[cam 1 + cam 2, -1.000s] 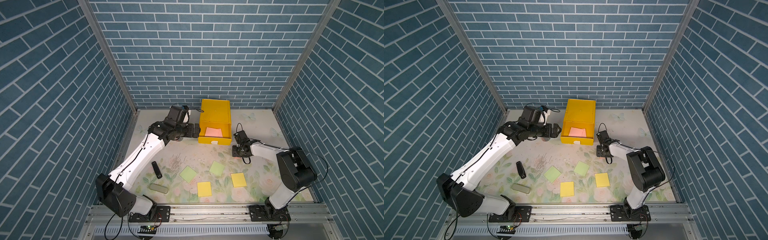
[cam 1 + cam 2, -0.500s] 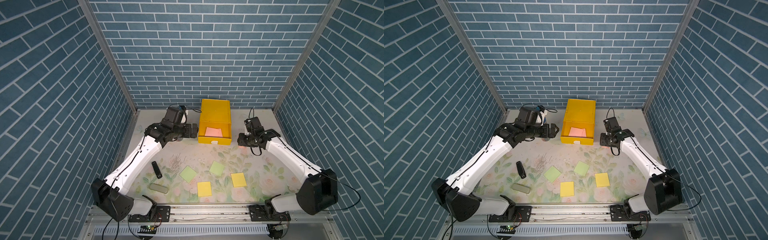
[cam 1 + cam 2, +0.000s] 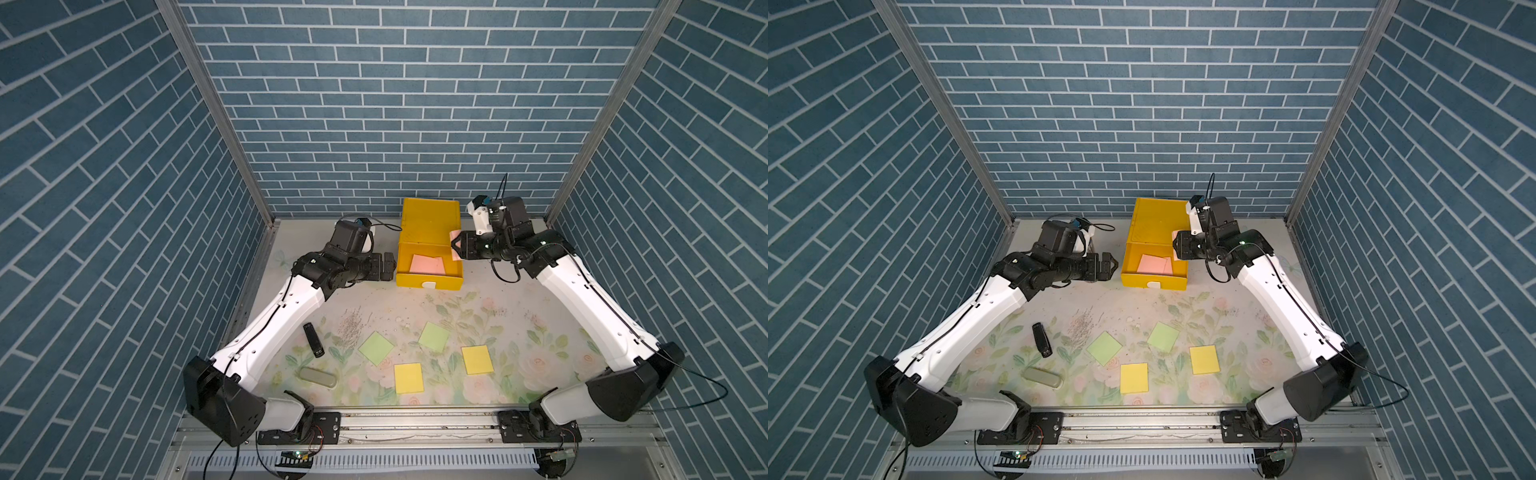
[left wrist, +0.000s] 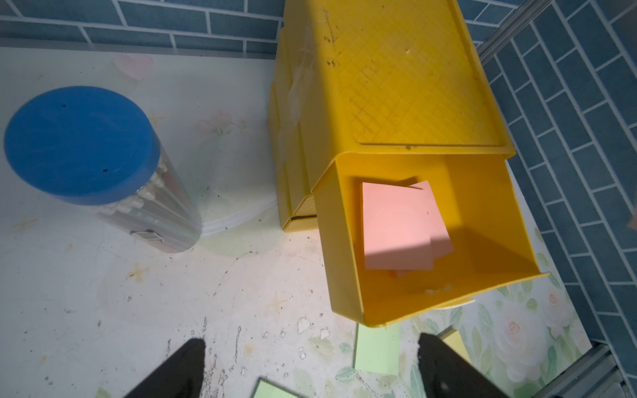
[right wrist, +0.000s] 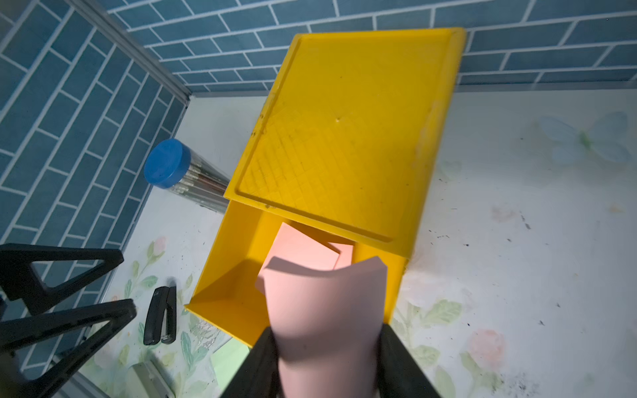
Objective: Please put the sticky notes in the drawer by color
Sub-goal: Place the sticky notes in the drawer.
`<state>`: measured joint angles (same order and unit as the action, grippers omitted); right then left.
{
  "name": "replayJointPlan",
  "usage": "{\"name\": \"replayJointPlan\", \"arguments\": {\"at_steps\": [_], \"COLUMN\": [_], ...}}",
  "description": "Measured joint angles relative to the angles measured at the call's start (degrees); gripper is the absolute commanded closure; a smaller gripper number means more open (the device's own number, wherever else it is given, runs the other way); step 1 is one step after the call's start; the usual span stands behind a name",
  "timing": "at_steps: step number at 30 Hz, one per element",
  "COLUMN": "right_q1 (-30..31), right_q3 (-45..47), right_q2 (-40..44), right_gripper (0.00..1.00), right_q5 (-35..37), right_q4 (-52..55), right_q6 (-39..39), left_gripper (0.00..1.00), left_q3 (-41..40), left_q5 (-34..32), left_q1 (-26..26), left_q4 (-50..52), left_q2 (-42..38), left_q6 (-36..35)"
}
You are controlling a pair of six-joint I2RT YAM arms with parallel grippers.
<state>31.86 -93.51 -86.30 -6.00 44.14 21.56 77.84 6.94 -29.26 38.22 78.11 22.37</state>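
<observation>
My right jaws pinch a curled pink note point(image 5: 324, 310) above the open drawer's point(image 5: 227, 306) side wall, with two pink ones point(image 4: 396, 224) already inside. Left jaws are spread beside it. I'd centre it over the opening and lower it before releasing, so it clears the rim.

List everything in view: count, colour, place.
pink sticky notes: two, salmon, overlapping in open top drawer
held pink sticky note: one, salmon, curled in right gripper
green sticky notes: two, light green, on table
yellow sticky notes: two, yellow, on table, nearer front
drawer cabinet: one, yellow, at back
cylinder: one, clear, blue lid, beside cabinet
stapler: one, black, on table
oblong case: one, greyish, table front
left gripper: black, open, beside drawer
right gripper: black, shut on note
</observation>
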Motion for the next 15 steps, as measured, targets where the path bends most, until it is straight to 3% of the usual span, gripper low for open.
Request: {"name": "replayJointPlan", "arguments": {"at_steps": [6, 15], "right_q1": [1.9, 2.8], "right_q3": [0.0, 0.0], "right_q2": [-6.1, -8.1], "right_gripper": [0.54, 0.53], "right_q5": [-2.4, -2.9], "right_q4": [-0.1, -1.4], "right_q6": [-1.0, -1.5], "left_gripper": [0.0, 0.0], "left_q3": [-0.2, -2.1], "left_q5": [0.3, 2.1], "left_q1": [0.0, 0.0], "left_q4": [-1.0, -2.6], "left_q2": [-0.7, -0.7], "left_q6": [0.8, 2.3]}}
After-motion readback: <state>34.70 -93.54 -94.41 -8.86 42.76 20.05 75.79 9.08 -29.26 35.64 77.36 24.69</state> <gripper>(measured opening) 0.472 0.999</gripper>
